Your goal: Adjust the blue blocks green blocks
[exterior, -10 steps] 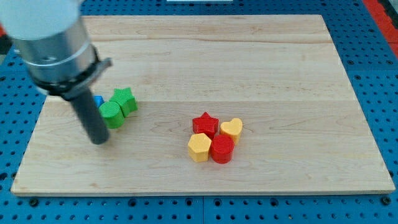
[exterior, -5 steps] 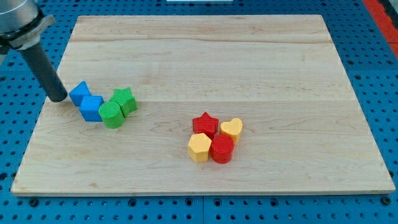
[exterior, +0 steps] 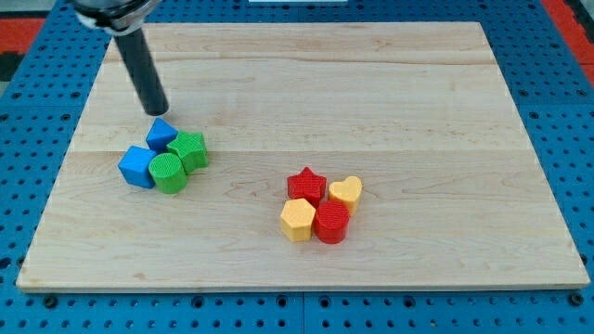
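Two blue blocks and two green blocks sit packed together at the board's left. One blue block (exterior: 161, 134) is at the top of the cluster, a blue cube (exterior: 137, 167) at its left. A green star (exterior: 190, 150) is at the right and a green cylinder (exterior: 168, 173) at the bottom. My tip (exterior: 156, 111) stands just above the upper blue block, close to it; contact cannot be told.
A second cluster lies right of centre: a red star (exterior: 306, 184), a yellow heart (exterior: 345, 193), a yellow hexagon (exterior: 297, 219) and a red cylinder (exterior: 331, 222). The wooden board (exterior: 371, 93) rests on a blue pegboard surface.
My tip swung from below-left of the cluster, round its left, to above it. The upper blue block moved right, now against the green star.
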You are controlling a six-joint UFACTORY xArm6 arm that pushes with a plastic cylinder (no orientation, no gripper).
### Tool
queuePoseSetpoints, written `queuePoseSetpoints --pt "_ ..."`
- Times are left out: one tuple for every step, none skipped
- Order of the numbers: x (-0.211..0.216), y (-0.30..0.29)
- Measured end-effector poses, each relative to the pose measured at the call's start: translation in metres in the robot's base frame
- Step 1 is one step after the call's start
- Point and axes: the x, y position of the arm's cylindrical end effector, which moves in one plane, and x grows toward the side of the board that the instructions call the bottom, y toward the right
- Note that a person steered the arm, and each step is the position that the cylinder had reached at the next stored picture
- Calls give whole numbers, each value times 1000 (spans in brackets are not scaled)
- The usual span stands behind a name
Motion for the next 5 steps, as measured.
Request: queuePoseSetpoints --pt "24 40" --pt "49 33" --pt "48 26" --pt "38 20" --pt "38 0"
